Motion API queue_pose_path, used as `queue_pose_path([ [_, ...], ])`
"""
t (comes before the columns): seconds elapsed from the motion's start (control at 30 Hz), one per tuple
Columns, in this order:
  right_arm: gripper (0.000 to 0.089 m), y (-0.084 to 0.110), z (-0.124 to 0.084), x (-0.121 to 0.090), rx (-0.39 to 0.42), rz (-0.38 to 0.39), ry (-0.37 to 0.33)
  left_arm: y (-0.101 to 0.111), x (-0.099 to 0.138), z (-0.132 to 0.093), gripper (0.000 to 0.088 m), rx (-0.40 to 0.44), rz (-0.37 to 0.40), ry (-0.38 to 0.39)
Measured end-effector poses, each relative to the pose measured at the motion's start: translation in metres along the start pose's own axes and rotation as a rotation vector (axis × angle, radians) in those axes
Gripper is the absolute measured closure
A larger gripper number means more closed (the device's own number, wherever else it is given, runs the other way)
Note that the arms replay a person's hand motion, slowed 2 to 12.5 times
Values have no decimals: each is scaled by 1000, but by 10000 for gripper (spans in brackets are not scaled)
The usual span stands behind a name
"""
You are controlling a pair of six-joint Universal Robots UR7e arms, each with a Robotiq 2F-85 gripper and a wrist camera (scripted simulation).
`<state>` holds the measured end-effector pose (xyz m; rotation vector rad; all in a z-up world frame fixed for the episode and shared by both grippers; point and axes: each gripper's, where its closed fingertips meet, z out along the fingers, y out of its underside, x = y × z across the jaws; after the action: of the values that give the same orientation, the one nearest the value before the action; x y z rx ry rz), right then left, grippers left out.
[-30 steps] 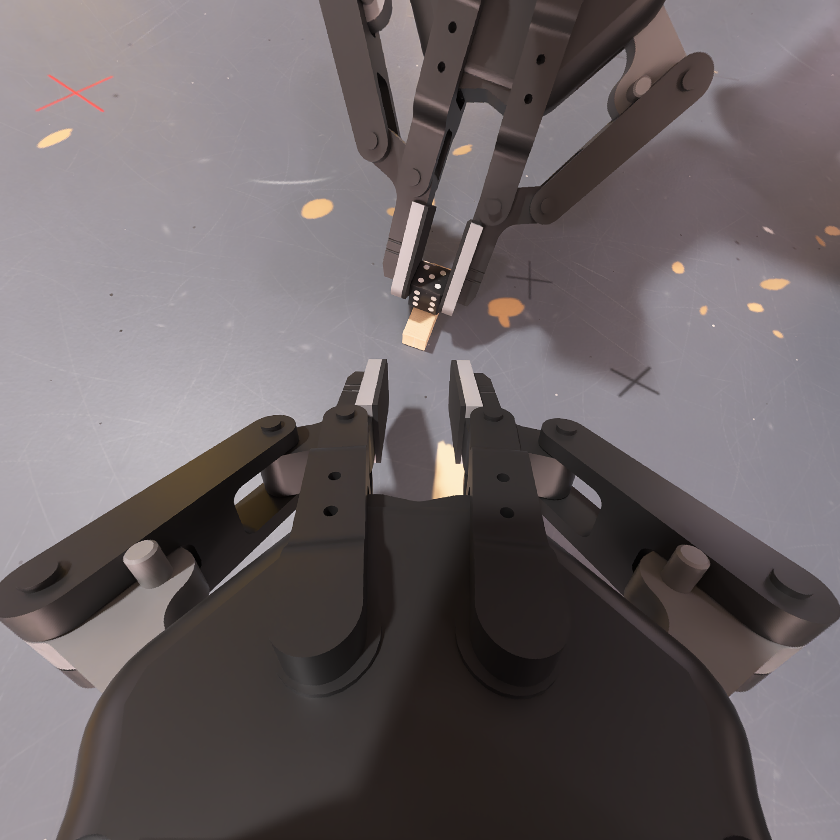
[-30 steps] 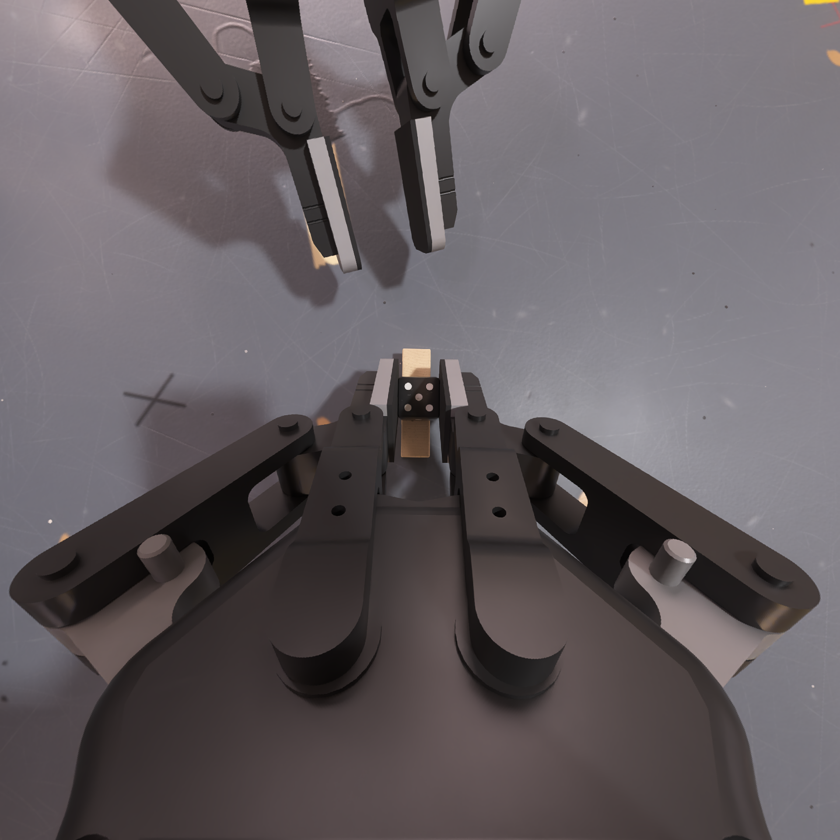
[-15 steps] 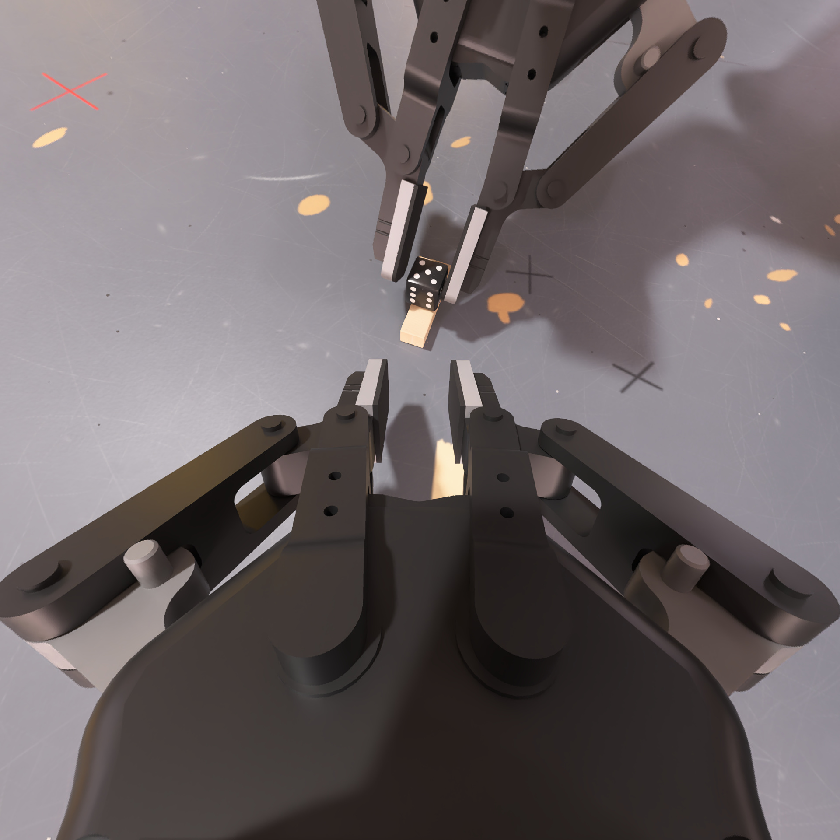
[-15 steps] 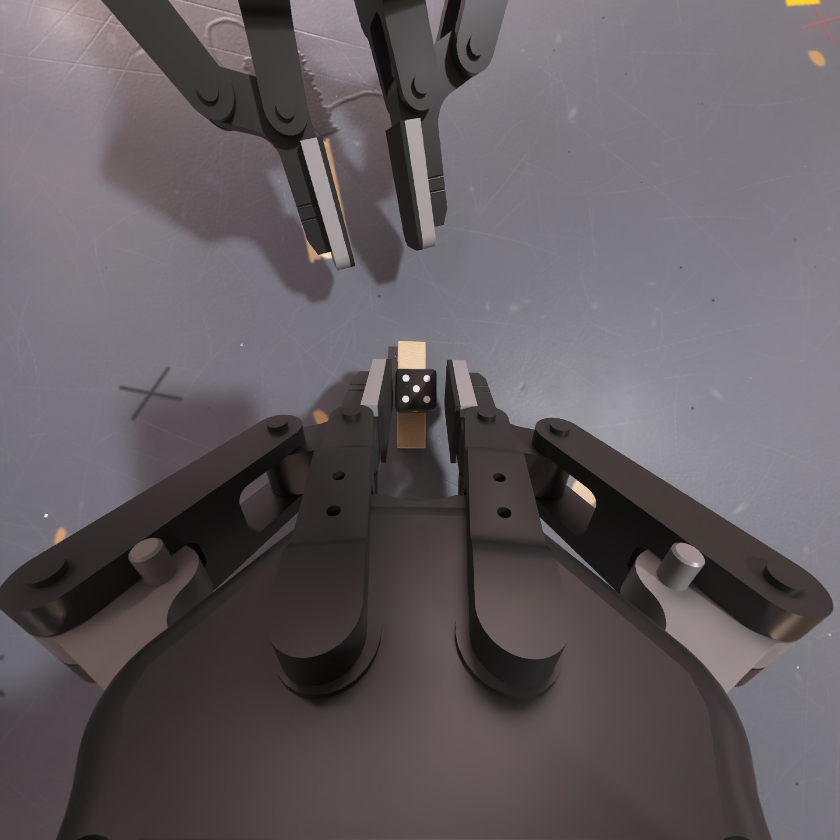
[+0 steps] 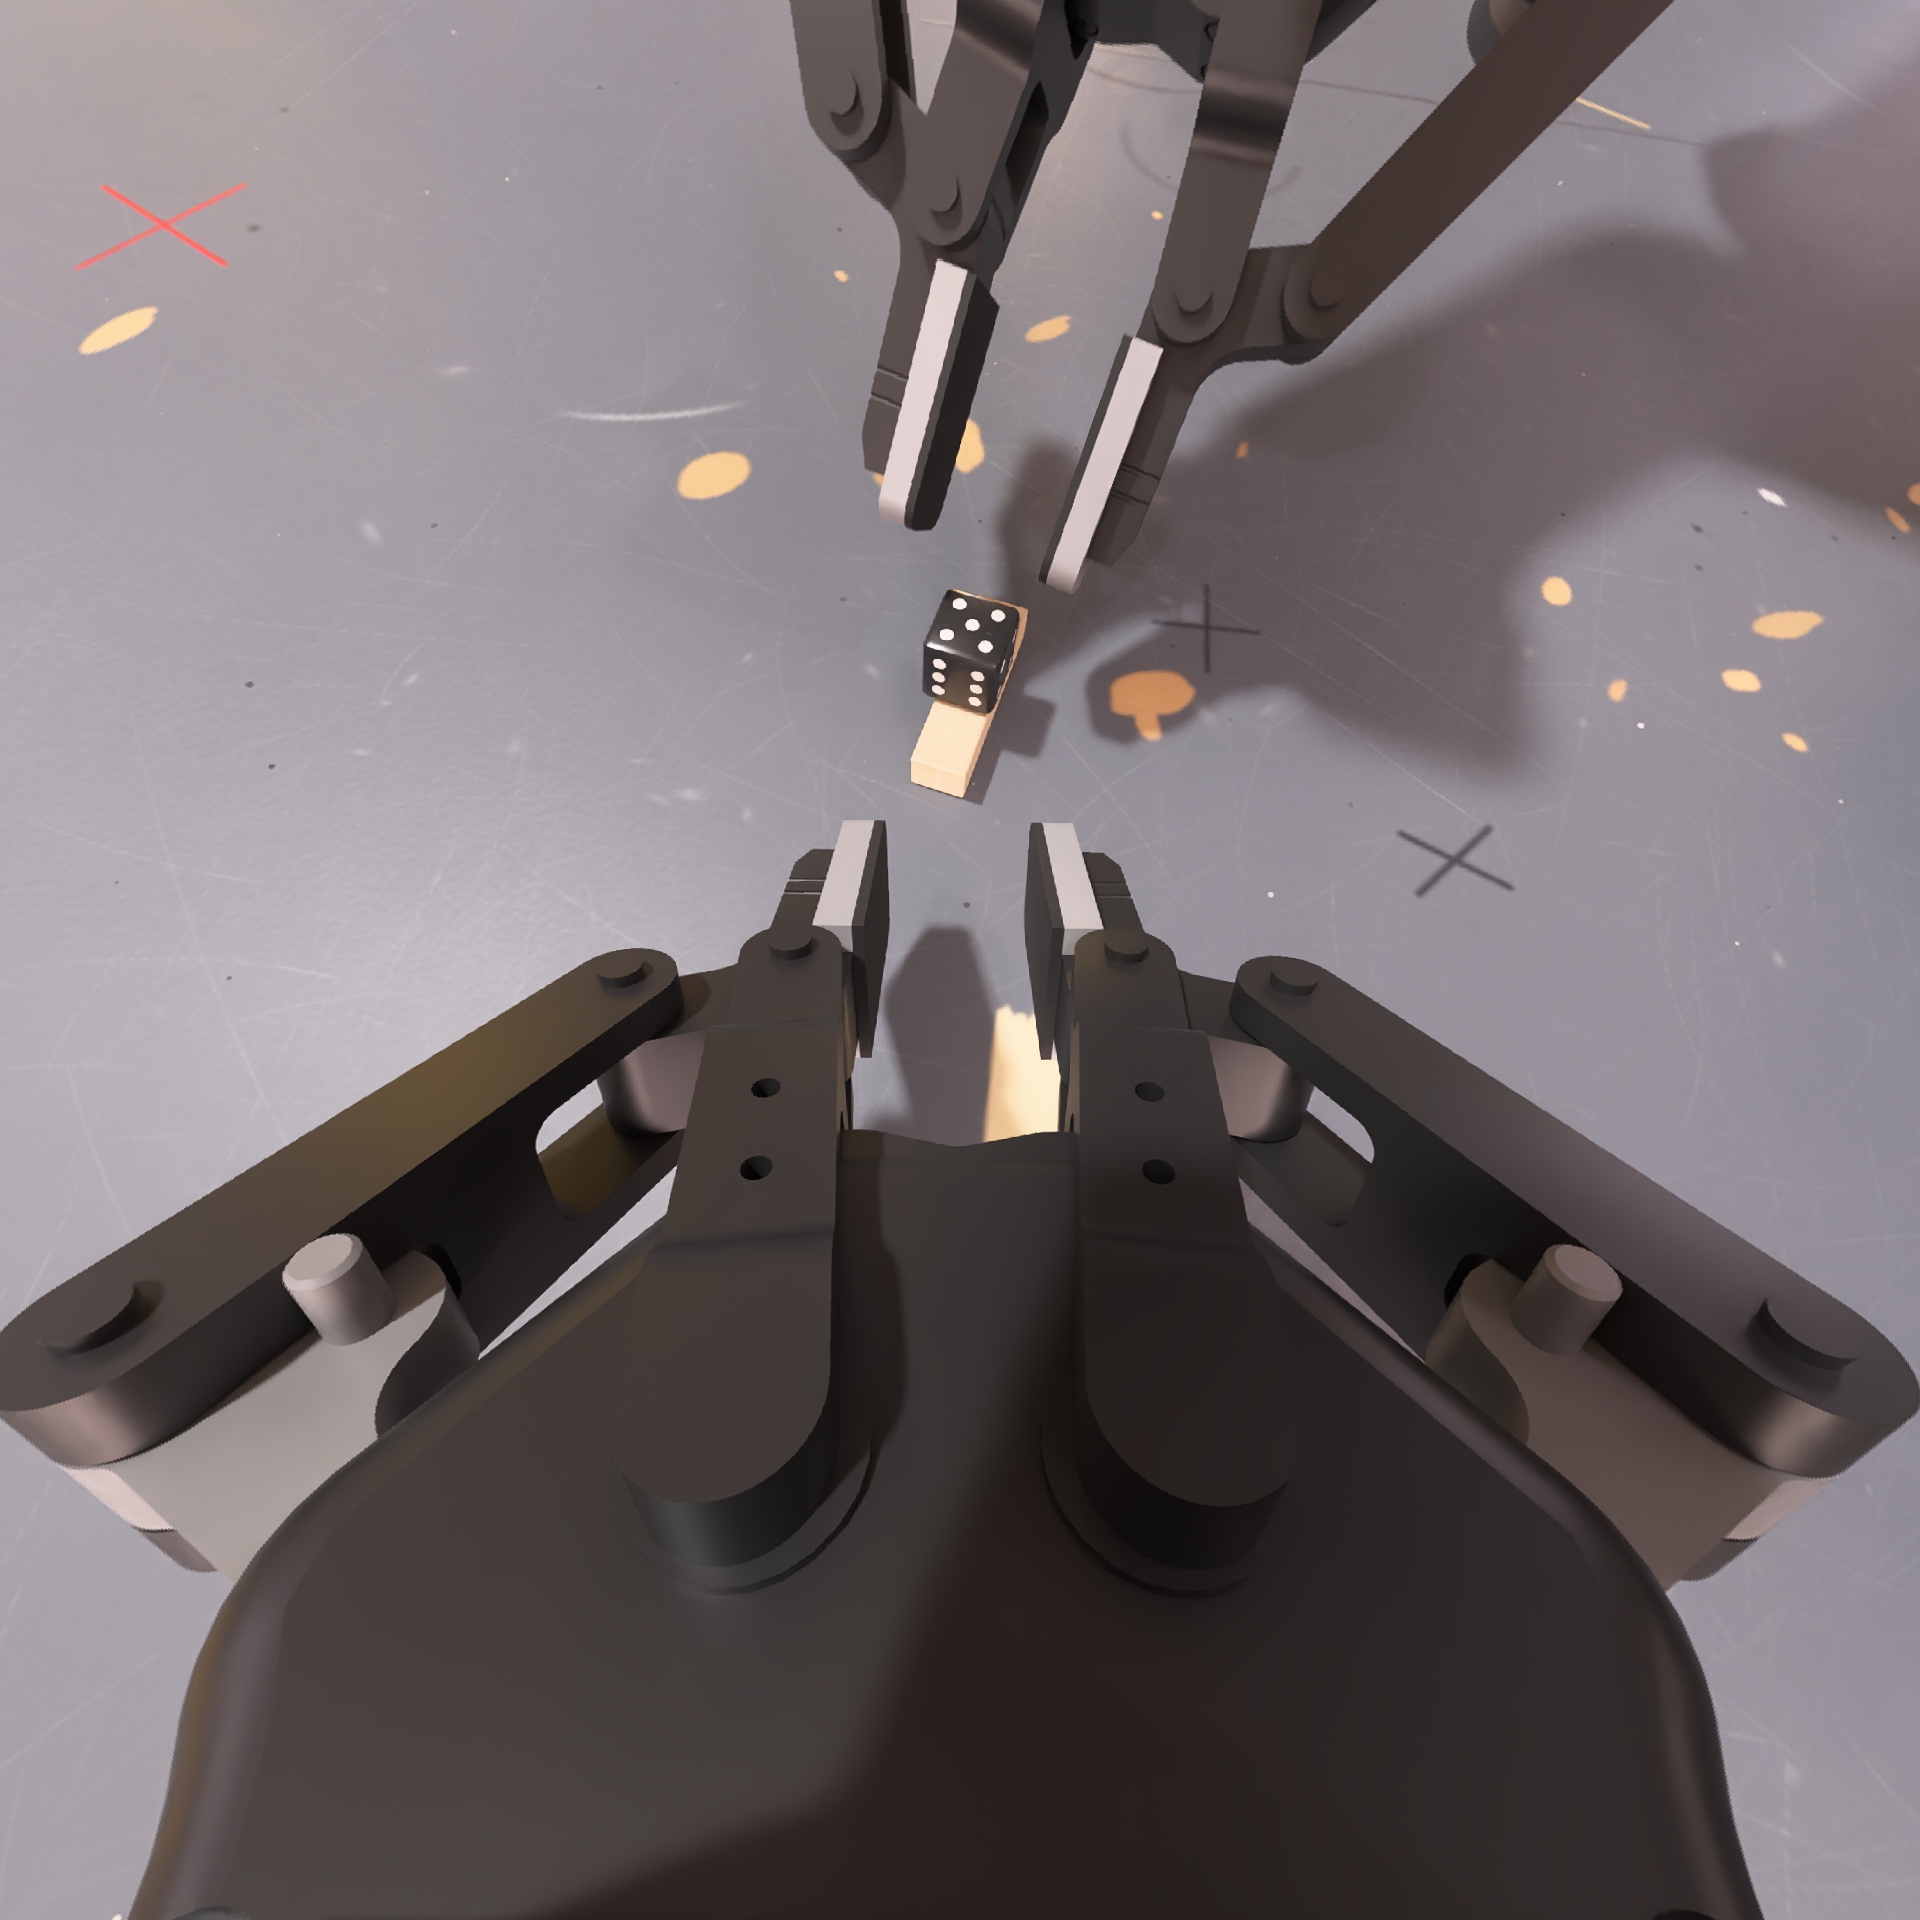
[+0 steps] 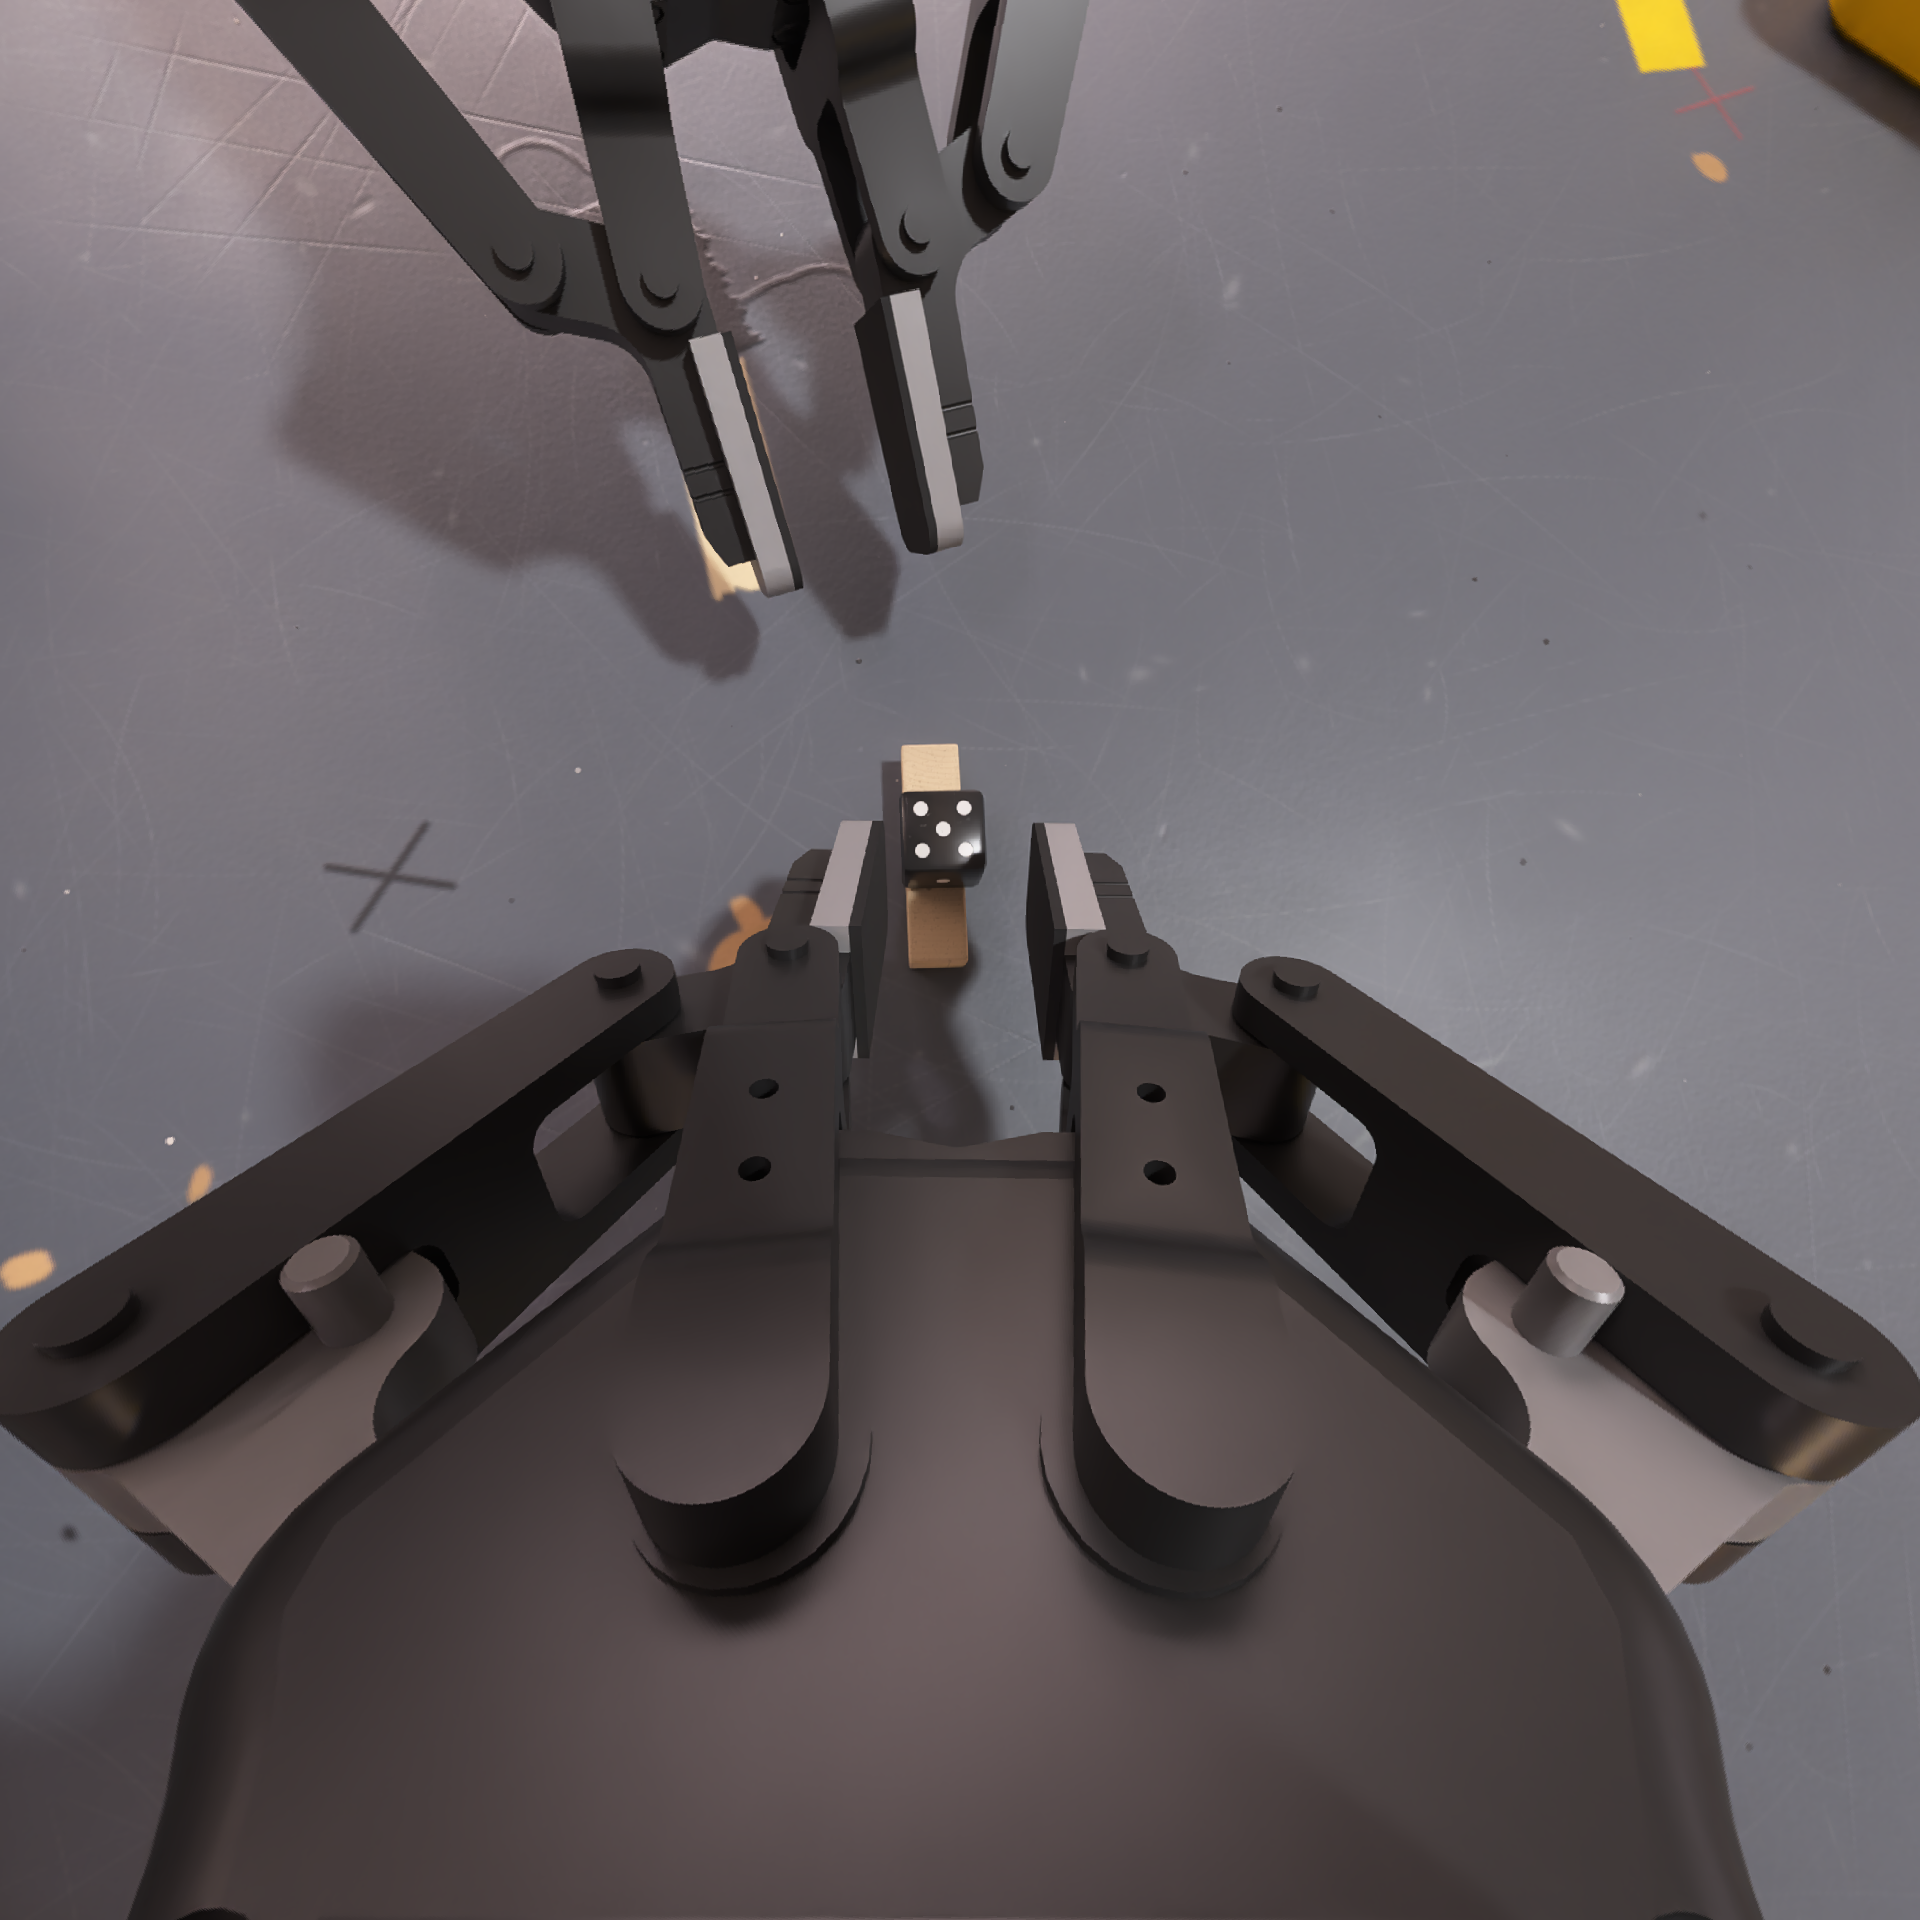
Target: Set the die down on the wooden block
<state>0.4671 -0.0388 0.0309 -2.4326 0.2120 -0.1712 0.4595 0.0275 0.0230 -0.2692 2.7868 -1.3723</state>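
Observation:
A black die point(image 5: 966, 652) with white pips rests on a small pale wooden block point(image 5: 951, 750) that lies on the grey table. It also shows in the right wrist view point(image 6: 941, 840) on the block point(image 6: 932, 930). My right gripper point(image 6: 951, 878) is open and empty, raised above the die; in the left wrist view it point(image 5: 982, 545) hangs just above and behind the die. My left gripper point(image 5: 956, 868) is open and empty, a short way in front of the block; in the right wrist view it point(image 6: 857, 556) hangs beyond the block.
A pale orange patch point(image 5: 1018, 1081) lies under my left gripper, mostly hidden. The grey table has orange spots point(image 5: 714, 475), dark crosses point(image 5: 1460, 862) and a red cross point(image 5: 161, 223). A yellow strip point(image 6: 1662, 31) and a yellow thing point(image 6: 1875, 31) are at the far right corner.
My right gripper has opened, let go of the die and risen. The die now sits free on the wooden block. My left gripper has not moved.

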Motion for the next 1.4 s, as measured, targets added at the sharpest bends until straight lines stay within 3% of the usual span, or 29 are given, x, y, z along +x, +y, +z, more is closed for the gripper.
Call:
queue_pose_path([
  [0.37, 651, 4, -11, -6, 44, 30, 39, 0, 1, 2, 640, -10, 27, -9],
  [0.7, 664, 5, -17, -21, 59, 20, 75, -6, 7, 4, 652, 16, 109, -30],
  [1.07, 675, 2, -15, -34, 80, 27, 55, -13, 25, 13, 678, 24, 154, 31],
  [1.4, 675, 4, -12, -37, 82, 32, 50, -10, 27, 22, 678, -28, 169, 24],
])
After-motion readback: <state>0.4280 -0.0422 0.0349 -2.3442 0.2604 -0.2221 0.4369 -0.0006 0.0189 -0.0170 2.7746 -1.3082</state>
